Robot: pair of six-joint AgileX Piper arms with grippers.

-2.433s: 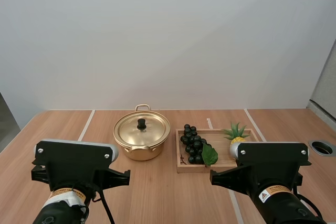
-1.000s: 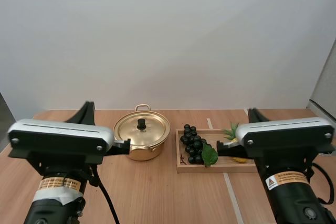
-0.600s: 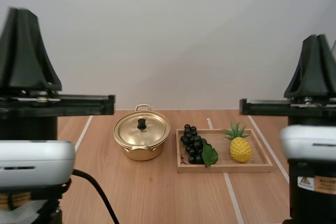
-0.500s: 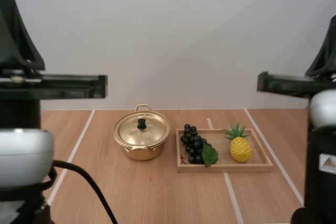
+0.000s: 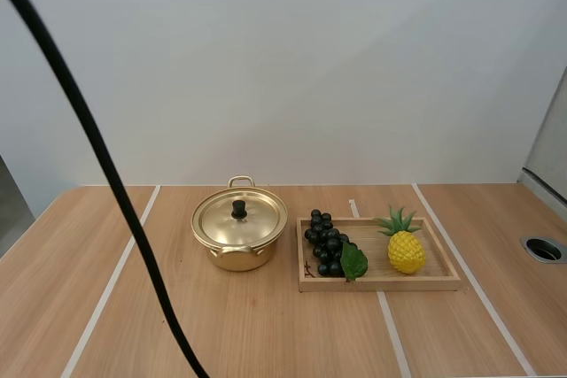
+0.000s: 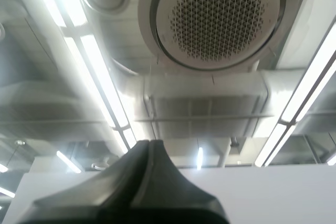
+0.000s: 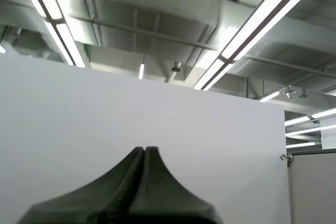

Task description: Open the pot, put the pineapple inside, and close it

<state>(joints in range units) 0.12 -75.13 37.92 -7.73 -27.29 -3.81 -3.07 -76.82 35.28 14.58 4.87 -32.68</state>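
Observation:
A gold pot (image 5: 239,236) stands on the wooden table, its lid (image 5: 240,217) on it with a black knob (image 5: 239,208). To its right lies a wooden tray (image 5: 379,281) holding a small yellow pineapple (image 5: 406,248) with a green crown at its right end. My left gripper (image 6: 148,145) is shut on nothing, its fingers together as one dark wedge pointing upward, away from the table. My right gripper (image 7: 145,151) is likewise shut on nothing and pointing upward.
A bunch of dark grapes (image 5: 325,242) with a green leaf (image 5: 353,261) lies at the tray's left end, beside the pot. A round hole (image 5: 543,248) sits in the table at the far right. White lines cross the tabletop.
Both arms have swung upward and left the high view. The pot, tray, grapes and pineapple have not moved.

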